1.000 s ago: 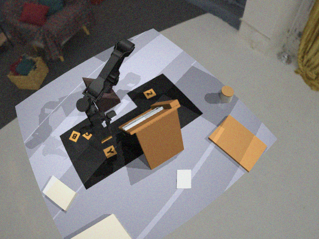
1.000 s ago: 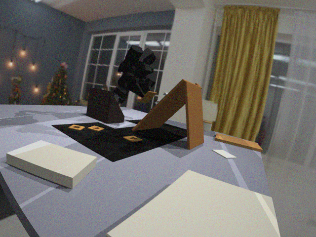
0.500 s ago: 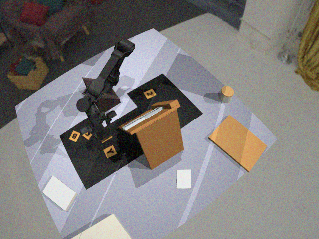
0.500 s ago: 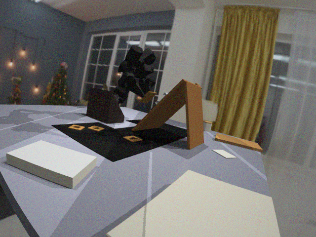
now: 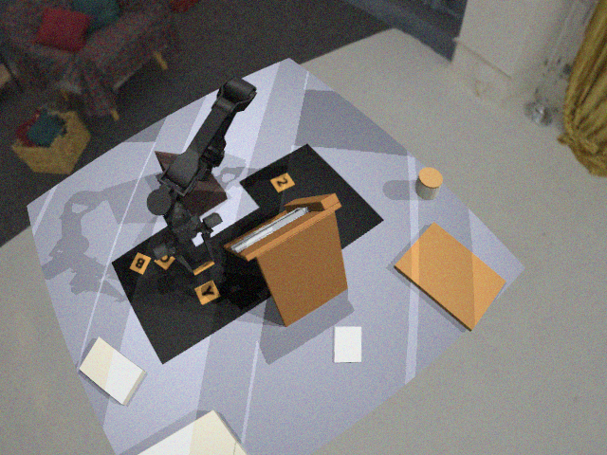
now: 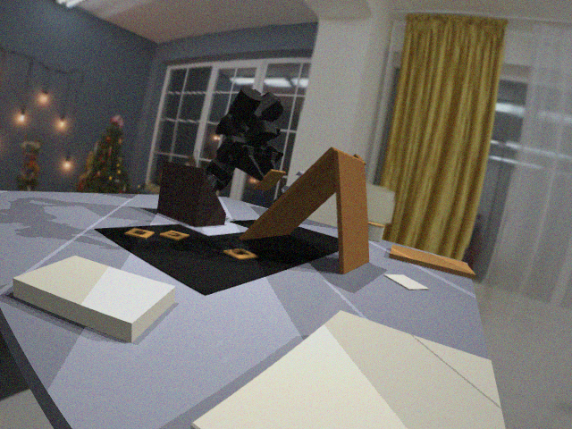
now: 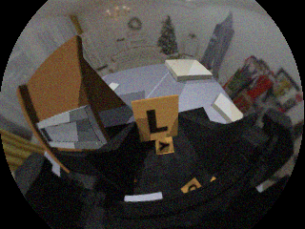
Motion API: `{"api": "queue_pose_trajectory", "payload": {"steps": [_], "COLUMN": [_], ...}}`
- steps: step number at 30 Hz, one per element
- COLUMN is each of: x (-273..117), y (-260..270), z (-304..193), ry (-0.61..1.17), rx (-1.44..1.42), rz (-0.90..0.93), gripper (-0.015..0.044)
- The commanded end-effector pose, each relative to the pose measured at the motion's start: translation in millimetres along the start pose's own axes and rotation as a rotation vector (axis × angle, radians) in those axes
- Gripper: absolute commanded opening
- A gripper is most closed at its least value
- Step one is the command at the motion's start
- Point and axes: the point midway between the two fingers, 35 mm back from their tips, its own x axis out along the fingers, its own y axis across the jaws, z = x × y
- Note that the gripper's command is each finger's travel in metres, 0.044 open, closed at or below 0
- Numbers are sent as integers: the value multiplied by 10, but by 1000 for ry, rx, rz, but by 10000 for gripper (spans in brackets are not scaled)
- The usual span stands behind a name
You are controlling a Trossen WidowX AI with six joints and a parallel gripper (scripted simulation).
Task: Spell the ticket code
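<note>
My gripper (image 5: pixel 203 265) (image 7: pixel 158 120) is shut on the orange L tile (image 5: pixel 205 267) (image 6: pixel 269 180) (image 7: pixel 143 107), held raised above the black mat (image 5: pixel 164 337) (image 6: pixel 203 279), left of the board in the top view. The orange board (image 5: pixel 306 274) (image 6: pixel 353 212) (image 7: pixel 57 78) leans like a tent; its grey rail (image 5: pixel 269 230) (image 7: pixel 71 129) shows no readable letters. The Y tile (image 5: pixel 200 293) (image 6: pixel 230 252) (image 7: pixel 159 149), B tile (image 5: pixel 134 263) and 2 tile (image 5: pixel 275 182) lie on the mat. A partly hidden round-letter tile (image 5: pixel 165 264) lies beside B. No ticket code is legible.
A dark brown wedge block (image 5: pixel 211 195) (image 6: pixel 189 198) stands behind the mat. An orange slab (image 5: pixel 449 274) (image 6: pixel 429 260), an orange-topped cylinder (image 5: pixel 429 183), a white card (image 5: pixel 347 344) (image 6: pixel 406 281) and cream blocks (image 5: pixel 112 371) (image 6: pixel 92 295) are around the counter.
</note>
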Motion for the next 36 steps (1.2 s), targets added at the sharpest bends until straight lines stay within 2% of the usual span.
{"api": "queue_pose_trajectory", "payload": {"steps": [1, 36], "x": [-16, -19], "y": [38, 213], "z": [36, 43], "ry": [-6, -6], "rx": [-6, -5], "rz": [-2, -1], "gripper": [0, 0]}}
